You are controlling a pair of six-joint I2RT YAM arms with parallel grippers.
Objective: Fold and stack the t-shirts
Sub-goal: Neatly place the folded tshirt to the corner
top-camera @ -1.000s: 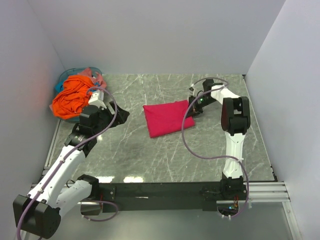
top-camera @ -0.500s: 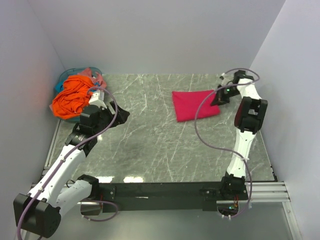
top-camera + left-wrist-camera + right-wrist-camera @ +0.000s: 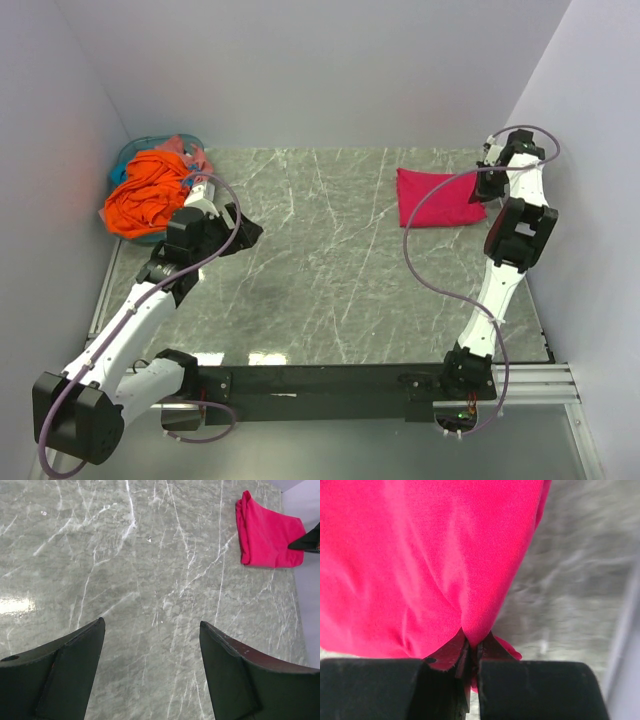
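marble table (image 3: pixel 330 290). teal basket (image 3: pixel 127 158), far left, heaped with orange t-shirt (image 3: pixel 145 195); salmon-pink t-shirt (image 3: pixel 190 147) at its far rim. crimson-pink t-shirt (image 3: pixel 435 197), folded, flat at far right. right gripper (image 3: pixel 472 650) clenched on its right edge. left gripper (image 3: pixel 151 625) spread wide, holding nothing, over bare table beside the basket.

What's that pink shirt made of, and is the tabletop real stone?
The pink shirt looks like soft matte knit cloth, likely cotton: it shows a fine texture and soft folds. The tabletop is grey with white veins and a glossy glare. It looks like marble, but stone or printed laminate, I cannot tell.
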